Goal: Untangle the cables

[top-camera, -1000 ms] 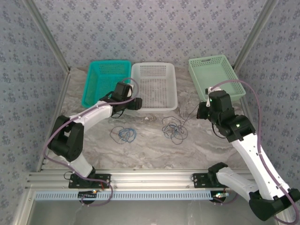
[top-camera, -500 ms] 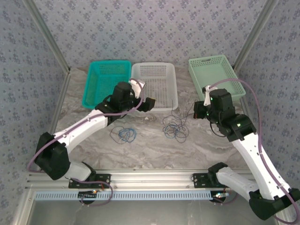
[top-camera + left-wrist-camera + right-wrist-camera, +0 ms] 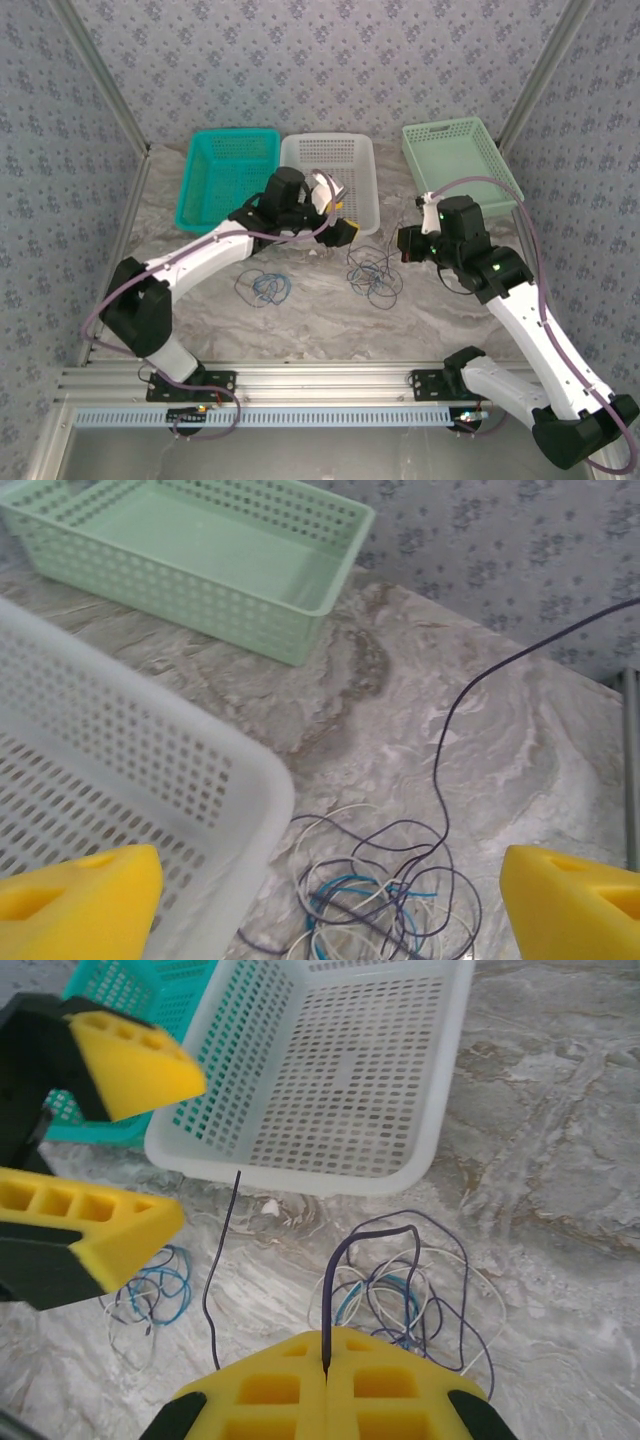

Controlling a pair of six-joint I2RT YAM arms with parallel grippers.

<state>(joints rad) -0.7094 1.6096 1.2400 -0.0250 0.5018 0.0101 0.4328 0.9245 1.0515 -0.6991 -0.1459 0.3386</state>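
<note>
Right gripper (image 3: 326, 1352) pinching one dark cable (image 3: 331, 1270) rising from the tangle of cables (image 3: 372, 275) on the table (image 3: 480, 330) just before the white basket (image 3: 300, 1178), left gripper (image 3: 345, 228) spread wide near it (nothing held): best pin the loops low, then draw apart slowly.

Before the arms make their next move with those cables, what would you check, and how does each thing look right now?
1. The right gripper is shut on a dark cable: ok.
2. The left gripper is open: ok.
3. The main tangle lies between the left gripper's pads in its wrist view: ok.
4. The left-hand pad is clear of the white basket corner: cannot tell.
5. The small blue bundle lies apart from the main tangle: ok.
6. The dark cable is free of the other loops: not ok, it runs down into the main tangle.
</note>
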